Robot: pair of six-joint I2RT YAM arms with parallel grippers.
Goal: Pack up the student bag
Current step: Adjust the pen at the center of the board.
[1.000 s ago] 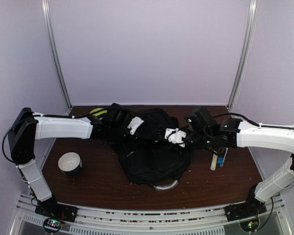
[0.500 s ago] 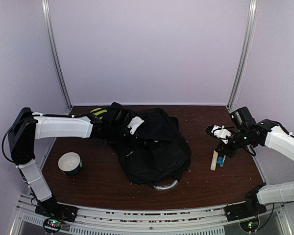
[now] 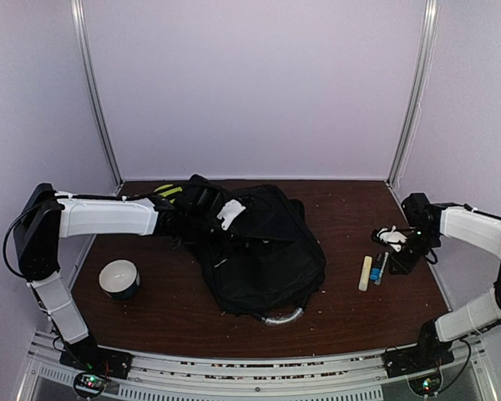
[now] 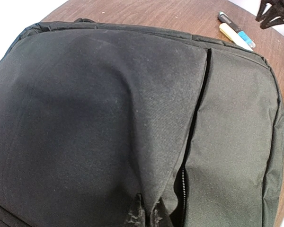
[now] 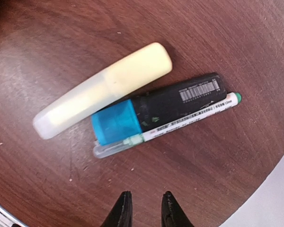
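Jaws at right, slightly parted, are now hovering over pens (image 5: 146,113); left jaws are pinching the student bag (image 3: 259,251), lying lengthwise, handle (image 3: 282,317) nearward.

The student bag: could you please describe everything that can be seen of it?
The student bag is a large black backpack of woven-looking fabric. It lies flat on the brown table, with its grey curved handle pointing toward the arm bases. A dark zipper runs across the front panel and looks parted at the end nearest the left gripper. That gripper is shut on a pinch of the fabric, which is drawn up into a raised fold.
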